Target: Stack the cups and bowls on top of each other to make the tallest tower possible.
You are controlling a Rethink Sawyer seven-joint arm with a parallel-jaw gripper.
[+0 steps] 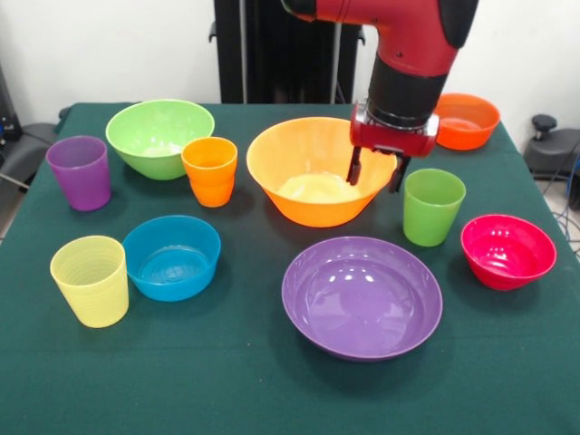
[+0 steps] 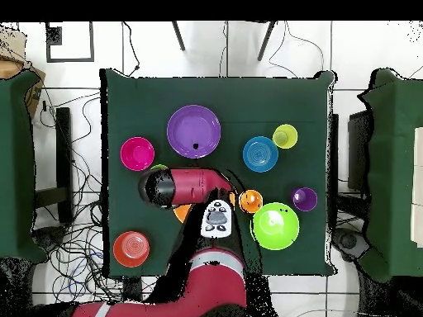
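Note:
My gripper (image 1: 376, 172) is open and hangs at the right rim of the large orange-yellow bowl (image 1: 308, 172), one finger inside the rim and one outside. The wide purple bowl (image 1: 362, 296) lies in front of it. The green cup (image 1: 433, 207), pink-red bowl (image 1: 507, 251) and orange-red bowl (image 1: 465, 120) stand to the right. The orange cup (image 1: 209, 170), light green bowl (image 1: 159, 136), purple cup (image 1: 80, 172), blue bowl (image 1: 171, 256) and pale yellow cup (image 1: 90, 280) stand to the left. All stand singly, upright. In the overhead view the arm (image 2: 194, 183) hides the gripper and most of the orange-yellow bowl (image 2: 182, 215).
The dark green table cloth (image 1: 227, 381) covers the table. The black pedestal (image 1: 272, 50) stands at the far side. In the overhead view, other tables (image 2: 16, 149) stand at both sides and cables (image 2: 78, 190) lie on the floor.

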